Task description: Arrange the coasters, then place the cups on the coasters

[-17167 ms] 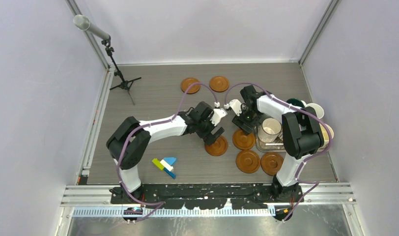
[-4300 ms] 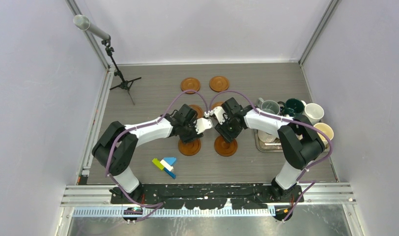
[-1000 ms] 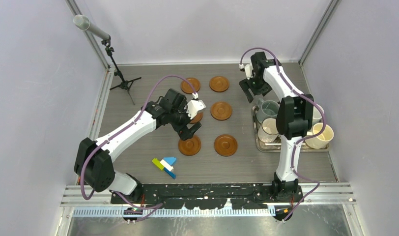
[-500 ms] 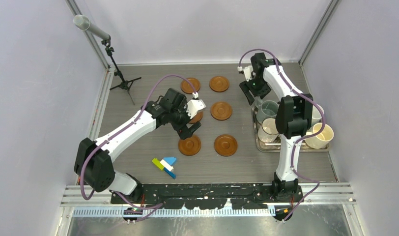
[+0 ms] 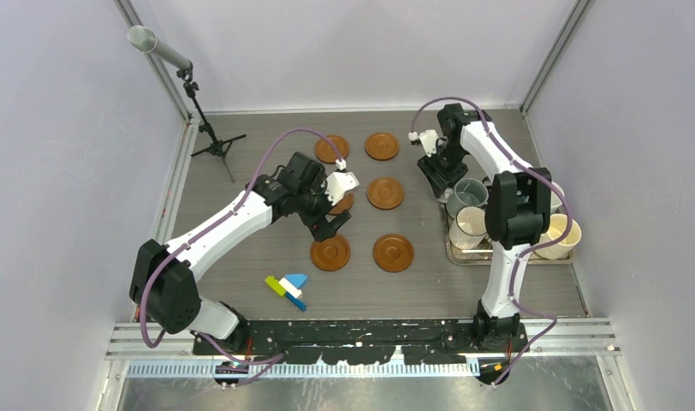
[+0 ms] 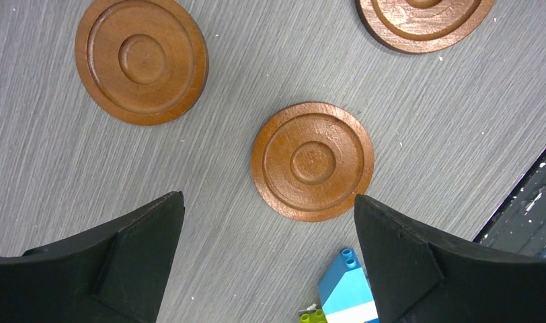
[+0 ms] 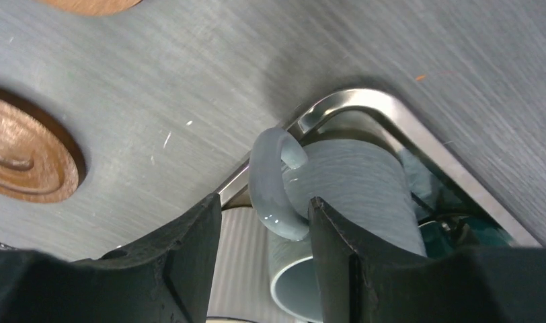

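Top external view gives me six coasters lying flat on the desk in two columns of three, each apart from its neighbours. The middle one of the left column is partly hidden under the left arm. No cup stands on any of them. The cups are all in the steel tray at the right side of the desk, packed close together, and the right arm covers some of them from my sight.

On the left wrist view, the left jaws are spread wide and hold nothing. They hang above the desk, with the near coaster of the left column seen between the two fingers, not touched. The coloured blocks lie just beside that coaster.

On the right wrist view, the right jaws are down at the far-left corner of the tray, one finger on each side of the handle of the pale grey-blue mug. One finger looks to be against the handle, while a small gap shows at the other, so the jaws are not clamped on it. The mug sits in the tray.
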### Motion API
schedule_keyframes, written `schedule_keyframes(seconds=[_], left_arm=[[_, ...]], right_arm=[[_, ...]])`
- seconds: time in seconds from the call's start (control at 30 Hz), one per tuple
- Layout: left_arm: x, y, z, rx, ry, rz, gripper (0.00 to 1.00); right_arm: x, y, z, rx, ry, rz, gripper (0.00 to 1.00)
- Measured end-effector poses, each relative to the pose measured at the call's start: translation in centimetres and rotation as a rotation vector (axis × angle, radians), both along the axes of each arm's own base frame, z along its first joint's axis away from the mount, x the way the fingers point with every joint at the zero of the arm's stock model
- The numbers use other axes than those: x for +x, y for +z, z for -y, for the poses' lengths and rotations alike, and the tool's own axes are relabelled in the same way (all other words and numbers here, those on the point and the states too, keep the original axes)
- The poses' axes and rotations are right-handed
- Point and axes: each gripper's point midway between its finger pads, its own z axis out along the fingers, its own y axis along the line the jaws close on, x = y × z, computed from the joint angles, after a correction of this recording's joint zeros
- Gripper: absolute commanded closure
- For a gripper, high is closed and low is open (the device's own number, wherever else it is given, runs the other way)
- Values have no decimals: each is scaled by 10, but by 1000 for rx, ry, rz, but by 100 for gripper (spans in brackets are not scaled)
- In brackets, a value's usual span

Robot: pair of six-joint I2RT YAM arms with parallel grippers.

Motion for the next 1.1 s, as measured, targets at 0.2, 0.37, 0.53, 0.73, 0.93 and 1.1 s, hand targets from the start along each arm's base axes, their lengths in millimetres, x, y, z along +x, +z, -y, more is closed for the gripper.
schedule_keyframes(seconds=[0.2, 0.37, 0.53, 0.73, 0.93, 1.1], left_arm=[[1, -2, 10, -21, -16, -35, 0], [11, -2, 29, -55, -25, -81, 5], [34, 5, 67, -84, -45, -85, 9], [56, 21, 148, -121, -126, -29, 14], [75, 19, 231, -149, -183, 8, 20], [82, -18, 266, -110, -198, -6, 22]], right_arm=[[-31, 13, -3, 21, 96, -15, 41], [-45, 32, -10, 71, 140, -3, 36], [-50, 59, -20, 164, 119, 56, 30], [-46, 118, -8, 313, -69, 227, 24], [-50, 174, 30, 425, -291, 413, 21], [-54, 178, 66, 484, -443, 439, 21]])
